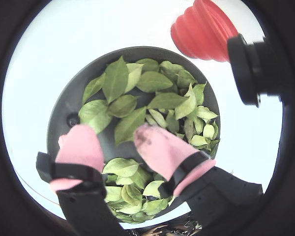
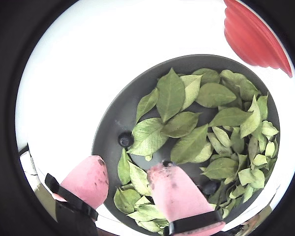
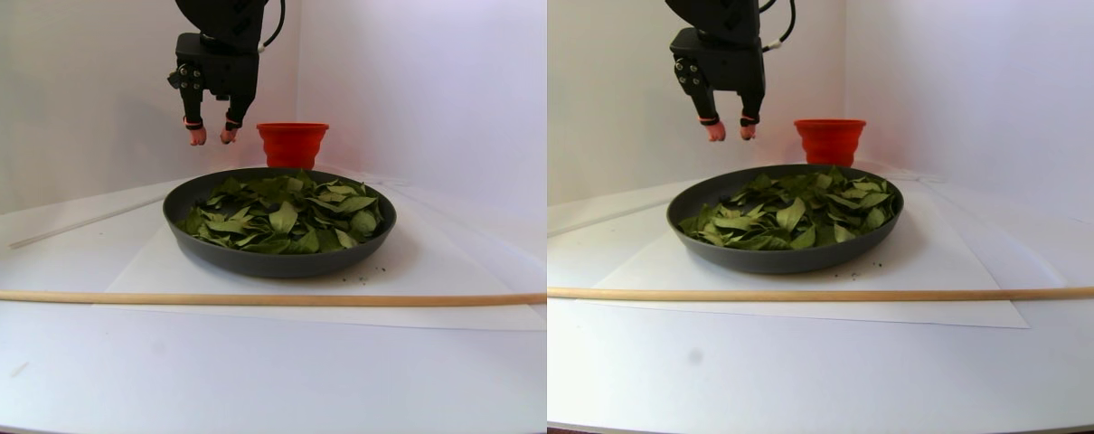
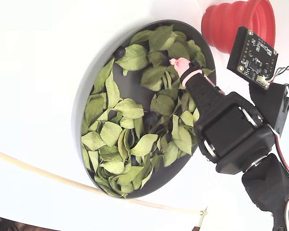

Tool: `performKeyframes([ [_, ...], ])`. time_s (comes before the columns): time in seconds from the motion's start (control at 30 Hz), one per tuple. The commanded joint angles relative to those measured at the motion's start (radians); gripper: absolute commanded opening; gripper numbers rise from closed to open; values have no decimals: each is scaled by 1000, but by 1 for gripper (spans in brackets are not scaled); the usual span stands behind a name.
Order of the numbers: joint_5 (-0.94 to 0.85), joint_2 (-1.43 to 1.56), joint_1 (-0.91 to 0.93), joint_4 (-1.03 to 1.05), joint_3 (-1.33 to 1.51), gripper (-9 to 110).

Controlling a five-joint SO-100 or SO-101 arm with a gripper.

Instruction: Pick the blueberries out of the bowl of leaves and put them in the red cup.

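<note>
Pincer (image 2: 128, 179): one, pink-tipped, spread and empty, hanging above the bowl (image 2: 110, 128), clear of the leaves (image 2: 171, 96).

Blueberries in sight: two in this wrist view. One (image 2: 124, 140) lies bare on the bowl floor just ahead of the left finger (image 2: 88, 179); the other (image 2: 210, 187) sits beside the right finger, half under foliage. The bare one is judged the easier target. Being round, it has no long axis.

Bowl: one. Leaves: dozens.

Red cup (image 2: 253, 34): one, beyond the bowl's far rim on the worktop (image 3: 240, 371).

Wooden stick (image 3: 240, 297) across white paper sheet (image 3: 420, 280)
</note>
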Motion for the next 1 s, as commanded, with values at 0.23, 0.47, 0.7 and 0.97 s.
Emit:
performKeyframes([
  [0.23, -26, -12, -14, -28, -9, 15],
  [0.47, -67, -75, -28, -63, -8, 15],
  [0.7, -103, -132, -41, -94, -37, 15],
  [0.97, -110, -206, -38, -146, -72, 15],
])
